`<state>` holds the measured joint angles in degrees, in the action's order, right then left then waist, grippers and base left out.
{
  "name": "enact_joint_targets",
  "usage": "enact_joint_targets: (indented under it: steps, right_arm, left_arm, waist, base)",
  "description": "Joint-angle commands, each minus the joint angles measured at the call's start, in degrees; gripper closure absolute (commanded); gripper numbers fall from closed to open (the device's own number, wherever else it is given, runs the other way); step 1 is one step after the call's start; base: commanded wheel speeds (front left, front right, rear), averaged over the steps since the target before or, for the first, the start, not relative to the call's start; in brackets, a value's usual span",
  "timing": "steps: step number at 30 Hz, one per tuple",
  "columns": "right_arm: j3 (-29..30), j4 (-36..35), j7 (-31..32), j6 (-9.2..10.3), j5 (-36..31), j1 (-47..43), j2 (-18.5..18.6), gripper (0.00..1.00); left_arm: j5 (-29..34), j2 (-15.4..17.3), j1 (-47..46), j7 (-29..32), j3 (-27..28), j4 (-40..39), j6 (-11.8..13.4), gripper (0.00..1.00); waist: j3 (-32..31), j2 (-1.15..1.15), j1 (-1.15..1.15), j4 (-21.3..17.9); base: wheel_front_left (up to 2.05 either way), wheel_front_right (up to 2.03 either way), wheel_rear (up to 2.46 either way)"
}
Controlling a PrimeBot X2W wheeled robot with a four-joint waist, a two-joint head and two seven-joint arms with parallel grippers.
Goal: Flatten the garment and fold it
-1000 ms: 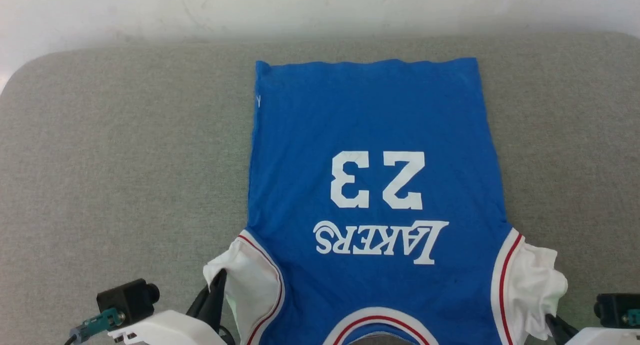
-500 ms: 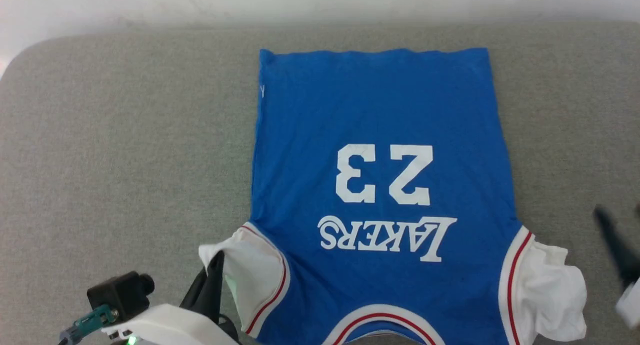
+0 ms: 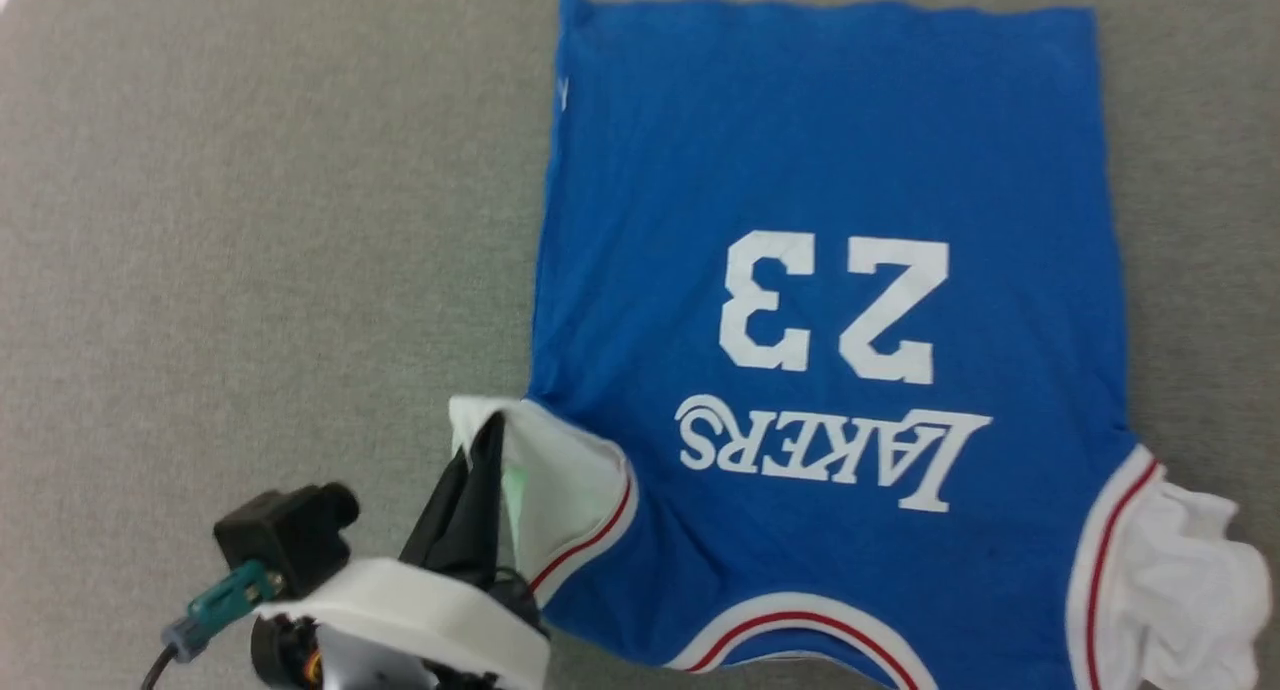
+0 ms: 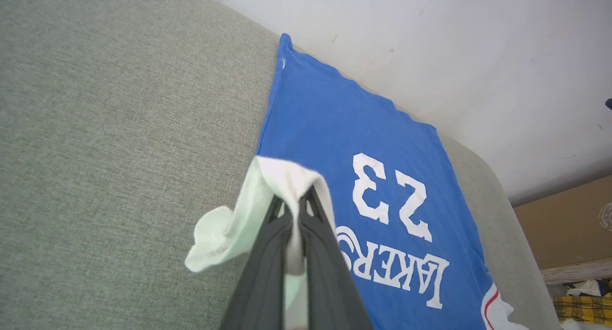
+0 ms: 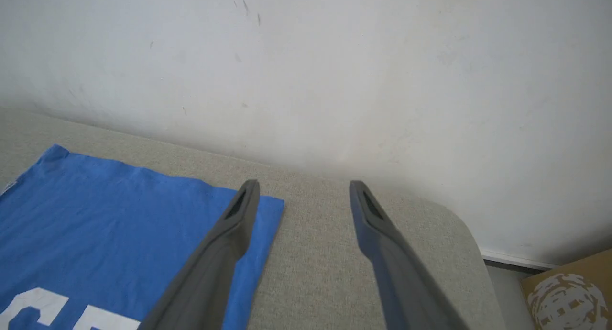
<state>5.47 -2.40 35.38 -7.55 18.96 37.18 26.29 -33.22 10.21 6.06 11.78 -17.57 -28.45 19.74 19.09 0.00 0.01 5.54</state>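
The left tool [image 4: 293, 200] is pinched on a white short sleeve [image 4: 224, 229] of the bright blue soft jersey T-shirt [image 3: 830, 140], laid flat on the grey fabric worktop [image 3: 250, 220]. The right tool [image 5: 303, 189] is spread, empty. Limp and light, the cloth is judged best taken by corners.

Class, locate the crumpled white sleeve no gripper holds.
Head view, lower right: the crumpled white sleeve lies on the grey surface at the right-hand edge of the garment.
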Motion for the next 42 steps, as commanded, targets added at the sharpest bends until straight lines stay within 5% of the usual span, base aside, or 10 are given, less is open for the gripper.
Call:
enact_joint_targets:
  steps: [1,9,22,23,24,25,35,42]
  right_arm:
    - [-0.1,4.1,1.3,0.06,-1.4,4.9,0.8,0.00]
    - [-1.4,18.7,5.5,0.06,-5.3,17.2,3.2,0.00]
    - [-0.9,27.4,5.6,0.06,-6.8,18.0,4.8,0.00]
    - [-0.8,27.8,5.7,0.06,-6.9,17.9,4.9,0.53]
    - [-0.7,28.0,5.5,0.06,-6.9,17.8,4.9,0.91]
    - [-0.7,28.1,5.3,0.06,-7.1,17.8,5.0,1.00]
    - [-1.9,26.4,-0.4,0.06,-4.8,17.1,2.6,1.00]
    - [-1.9,15.8,-2.9,0.06,3.5,7.1,3.9,1.00]
  left_arm:
    - [1.2,-0.7,-1.7,-0.6,-0.8,-0.6,-0.1,1.00]
    - [3.6,-2.9,-4.9,-2.6,-4.5,-1.1,-0.6,1.00]
    - [4.5,-4.1,-6.3,-4.1,-6.8,-0.9,-0.6,1.00]
    - [4.5,-4.2,-6.3,-4.2,-6.8,-0.9,-0.6,1.00]
    - [4.4,-4.2,-6.3,-4.2,-6.8,-0.8,-0.6,1.00]
    - [4.4,-4.2,-6.3,-4.3,-6.8,-0.7,-0.6,1.00]
    - [3.8,-3.4,-5.9,-4.2,-5.0,0.3,0.1,1.00]
    - [3.1,-1.2,-3.7,-2.5,-2.8,0.4,1.1,1.00]
  waist:
    - [5.9,0.00,-0.01,4.2]
    - [13.6,0.00,-0.01,9.4]
    - [17.5,0.00,-0.01,12.7]
    - [17.6,0.00,-0.01,12.7]
    - [17.6,0.00,-0.01,12.7]
    - [17.6,0.00,-0.01,12.7]
    - [12.0,0.00,-0.01,8.7]
    - [3.9,0.00,-0.01,3.4]
  base:
    - [0.00,0.00,0.00]
    - [0.00,0.00,0.00]
    - [0.00,0.00,0.00]
    - [0.00,0.00,0.00]
    - [0.00,0.00,0.00]
    - [0.00,0.00,0.00]
    - [0.00,0.00,0.00]
    - [0.00,0.00,0.00]
